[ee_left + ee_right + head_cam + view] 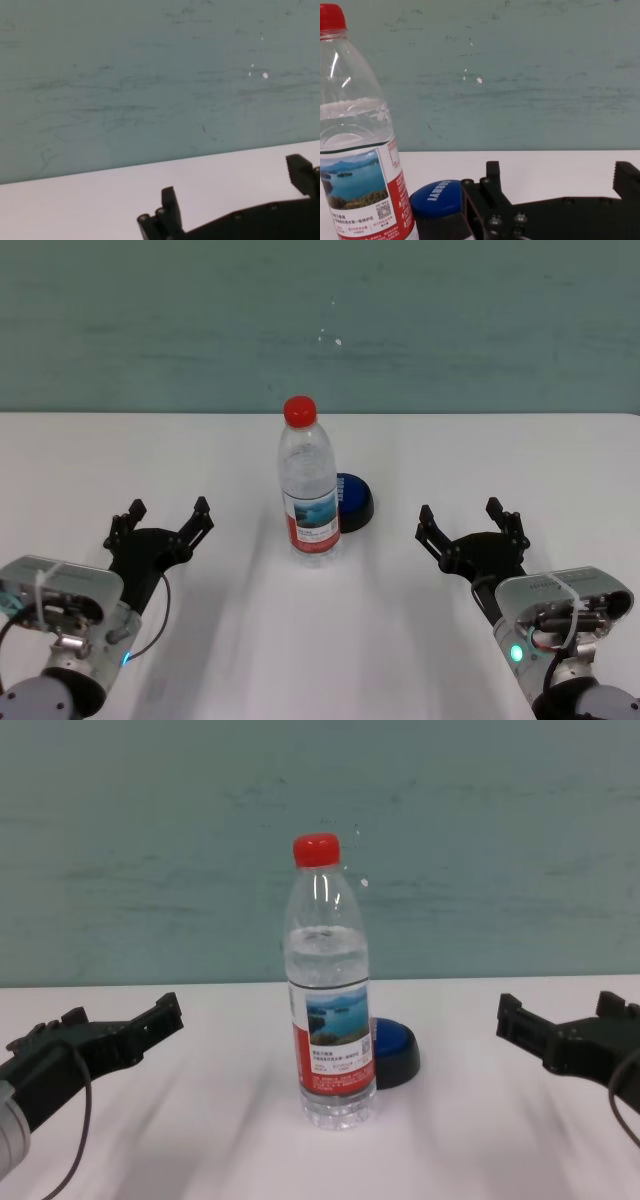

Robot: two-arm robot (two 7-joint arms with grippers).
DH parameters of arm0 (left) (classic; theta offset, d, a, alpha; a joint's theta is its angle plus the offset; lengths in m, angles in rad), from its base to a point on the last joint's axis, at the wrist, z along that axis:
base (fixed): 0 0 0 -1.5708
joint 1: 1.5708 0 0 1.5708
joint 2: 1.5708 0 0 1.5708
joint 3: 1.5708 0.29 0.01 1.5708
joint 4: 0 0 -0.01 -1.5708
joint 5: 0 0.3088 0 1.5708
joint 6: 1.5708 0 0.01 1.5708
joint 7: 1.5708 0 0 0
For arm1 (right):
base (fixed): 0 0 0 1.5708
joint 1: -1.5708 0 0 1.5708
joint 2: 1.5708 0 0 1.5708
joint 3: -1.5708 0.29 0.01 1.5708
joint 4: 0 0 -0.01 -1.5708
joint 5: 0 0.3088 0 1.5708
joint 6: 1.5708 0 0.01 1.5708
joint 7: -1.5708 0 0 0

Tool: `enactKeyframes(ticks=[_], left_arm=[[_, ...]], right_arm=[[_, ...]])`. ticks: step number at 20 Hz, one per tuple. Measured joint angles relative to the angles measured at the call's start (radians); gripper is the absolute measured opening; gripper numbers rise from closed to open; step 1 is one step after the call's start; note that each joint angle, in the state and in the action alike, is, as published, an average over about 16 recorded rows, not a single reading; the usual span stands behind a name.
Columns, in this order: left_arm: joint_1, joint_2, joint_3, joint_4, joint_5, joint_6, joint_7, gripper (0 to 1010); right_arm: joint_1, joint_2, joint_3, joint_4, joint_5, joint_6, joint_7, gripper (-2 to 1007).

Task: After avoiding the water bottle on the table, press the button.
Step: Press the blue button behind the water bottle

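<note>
The water bottle (pixel 308 488) stands upright in the middle of the white table (pixel 90 460); it also shows in the chest view (pixel 331 995) and the right wrist view (pixel 357 135). The blue button (pixel 353 501) on its black base sits just behind the bottle, to its right, partly hidden by it; it also shows in the chest view (pixel 393 1050) and the right wrist view (pixel 439 200). My left gripper (pixel 164 518) is open and empty, left of the bottle. My right gripper (pixel 466 522) is open and empty, right of the button.
A teal wall (pixel 320 320) rises behind the table's far edge. Bare tabletop lies between each gripper and the bottle. The left wrist view shows only table (pixel 100 200), wall and its own fingers (pixel 170 205).
</note>
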Motion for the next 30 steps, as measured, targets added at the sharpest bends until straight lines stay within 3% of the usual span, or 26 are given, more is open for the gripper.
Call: enactKeyframes(ticks=[23, 30], left_arm=[[0.001, 0.000, -0.001, -0.002, 0.000, 0.001, -0.001, 1000], [0.033, 0.008, -0.014, -0.055, 0.012, 0.023, -0.003, 1000]], right_arm=[[0.000, 0.000, 0.000, 0.000, 0.000, 0.000, 0.000, 1003], [0.000, 0.000, 0.000, 0.000, 0.000, 0.000, 0.000, 1003]])
